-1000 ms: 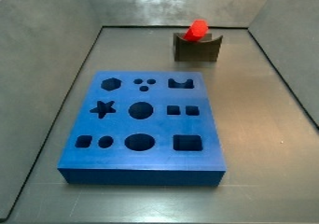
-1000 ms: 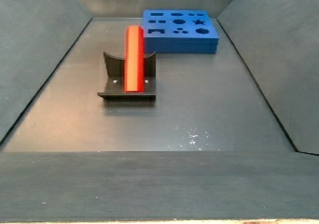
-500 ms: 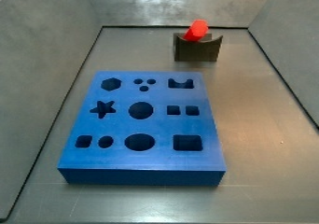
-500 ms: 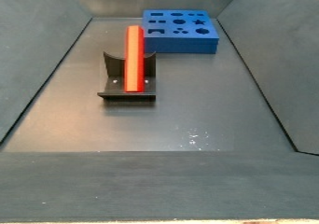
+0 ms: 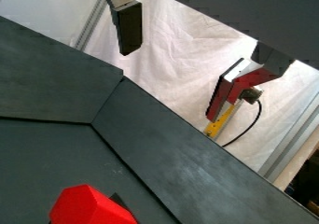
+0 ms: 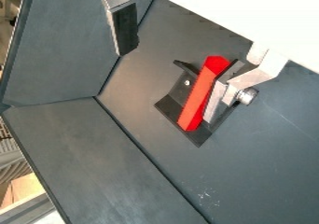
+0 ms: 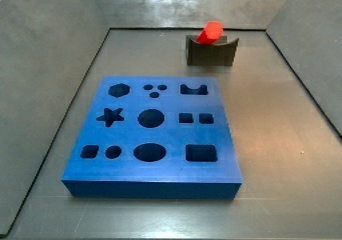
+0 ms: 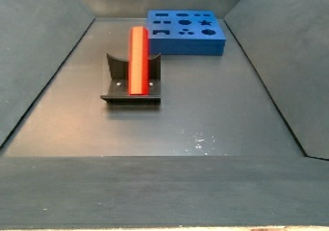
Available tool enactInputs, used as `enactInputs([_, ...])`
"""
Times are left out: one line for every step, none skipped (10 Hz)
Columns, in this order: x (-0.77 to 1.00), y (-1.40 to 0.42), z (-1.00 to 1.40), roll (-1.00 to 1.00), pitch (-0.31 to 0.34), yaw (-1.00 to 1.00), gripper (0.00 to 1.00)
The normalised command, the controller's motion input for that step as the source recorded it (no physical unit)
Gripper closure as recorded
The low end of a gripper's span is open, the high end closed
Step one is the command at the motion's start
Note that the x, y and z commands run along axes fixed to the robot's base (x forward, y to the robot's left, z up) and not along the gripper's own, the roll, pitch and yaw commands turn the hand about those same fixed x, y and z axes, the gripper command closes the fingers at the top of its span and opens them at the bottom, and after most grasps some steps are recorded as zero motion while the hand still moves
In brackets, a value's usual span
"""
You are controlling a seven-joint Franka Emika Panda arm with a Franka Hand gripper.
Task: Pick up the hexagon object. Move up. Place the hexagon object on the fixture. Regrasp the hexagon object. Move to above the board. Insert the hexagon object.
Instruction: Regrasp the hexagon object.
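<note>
**Rod parked on the fixture, regrasp coming up**

You are looking at the hexagon object (image 8: 135, 61) lying in the notch of the fixture (image 8: 130, 92), leaning up along the bracket, with nothing touching it. The board (image 7: 155, 134) is sitting well apart from it on the tray floor (image 8: 193, 119), its cut-outs all empty.

The gripper (image 6: 185, 36) is hanging high above the fixture, out of both side views but for a dark tip at the top right edge of one. In both wrist views its fingers (image 6: 123, 25) are standing wide apart and holding nothing.

By my reading you are sitting between the placing and the regrasp. The next move is asking you to come down over the rod, line the pads up across its flat sides, and close only once it is squarely between them.

No brand, label or writing is showing anywhere.
</note>
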Motion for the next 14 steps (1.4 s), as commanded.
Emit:
enactInputs([0.32,-0.06,-0.01,0.19,0.008,0.14,0.0])
enactInputs([0.31,-0.06,-0.02,0.19,0.01,0.13,0.0])
enactInputs([0.31,-0.06,-0.02,0.18,0.02,0.11,0.0])
enactInputs([0.3,-0.06,-0.02,0.17,0.026,0.1,0.0])
enactInputs([0.29,-0.05,-0.02,0.16,0.041,0.09,0.0])
enactInputs([0.29,-0.05,-0.02,0.15,0.049,0.09,0.0])
enactInputs([0.28,-0.05,-0.02,0.15,0.057,0.09,0.0])
enactInputs([0.27,-0.05,-0.02,0.14,0.061,0.09,0.0])
enactInputs([0.27,-0.05,-0.02,0.14,0.065,0.09,0.0])
enactInputs([0.27,-0.05,-0.02,0.14,0.067,0.09,0.0])
enactInputs([0.27,-0.05,-0.02,0.14,0.07,0.1,0.0])
enactInputs([0.27,-0.05,-0.02,0.14,0.071,0.1,0.0])
enactInputs([0.27,-0.05,-0.02,0.13,0.072,0.1,0.0])
enactInputs([0.26,-0.05,-0.02,0.13,0.072,0.1,0.0])
